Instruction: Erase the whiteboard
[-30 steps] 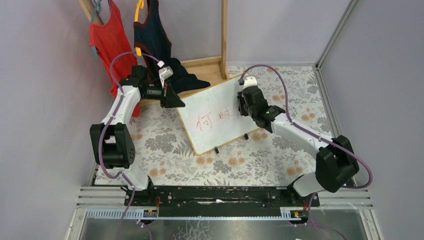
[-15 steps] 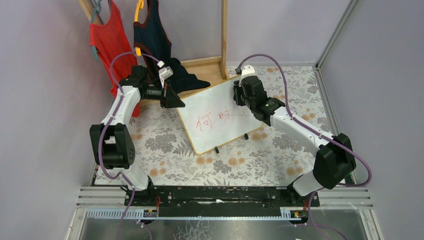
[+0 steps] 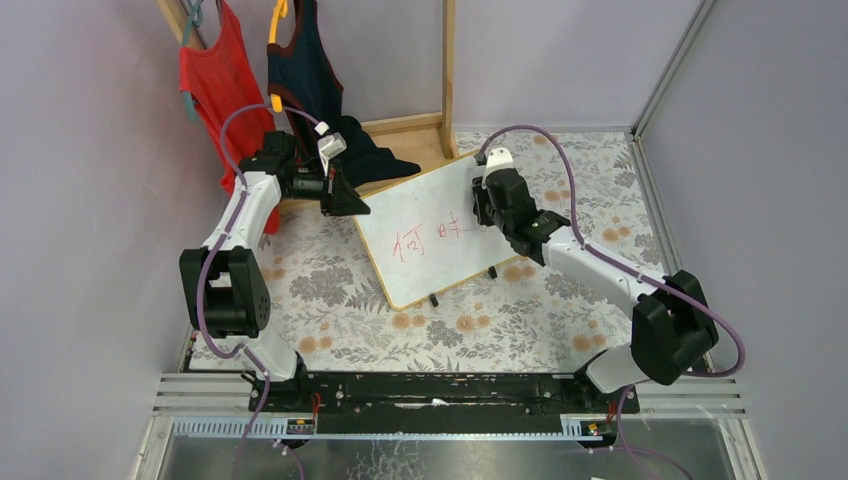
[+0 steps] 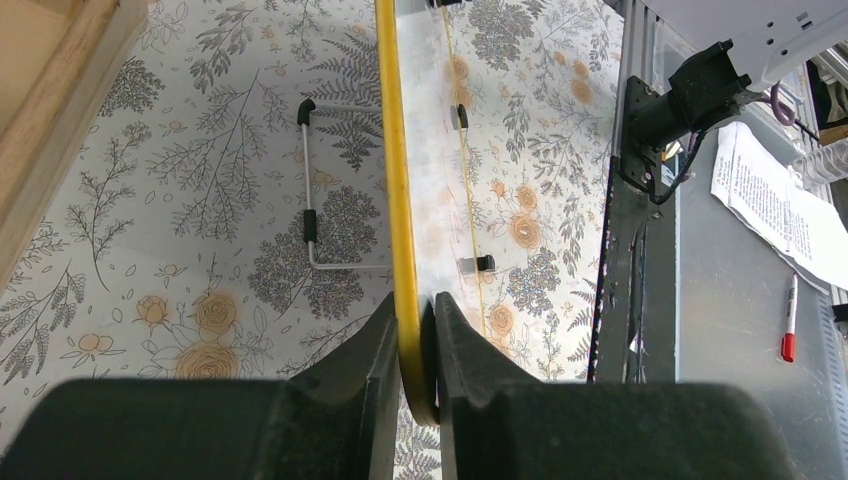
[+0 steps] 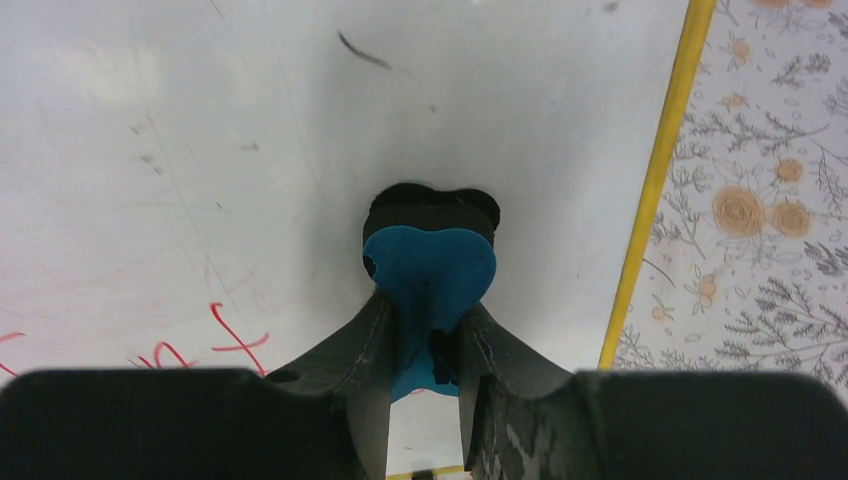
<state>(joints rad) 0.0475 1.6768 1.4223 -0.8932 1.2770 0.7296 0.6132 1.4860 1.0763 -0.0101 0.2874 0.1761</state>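
Note:
The whiteboard [image 3: 430, 235] stands tilted on its two black feet on the flowered table, with a yellow frame and red characters [image 3: 410, 243] on its face. My left gripper [image 3: 357, 205] is shut on the board's far left corner; the left wrist view shows the jaws clamped on the yellow frame [image 4: 397, 200]. My right gripper [image 3: 484, 213] is shut on a blue eraser [image 5: 430, 270] and presses it against the board face [image 5: 250, 130], right of the red strokes [image 5: 235, 335]. The board's right frame edge [image 5: 660, 170] runs beside it.
A wooden rack [image 3: 448, 70] with a red shirt [image 3: 215, 85] and a dark garment [image 3: 315, 80] stands at the back left. A wire stand [image 4: 310, 215] lies behind the board. A metal rail [image 3: 450, 395] runs along the near edge, with papers and a red marker [image 4: 788, 330] beyond it.
My right gripper swept up the board with the eraser and has come back down and slightly right. The left gripper and the board have not moved.

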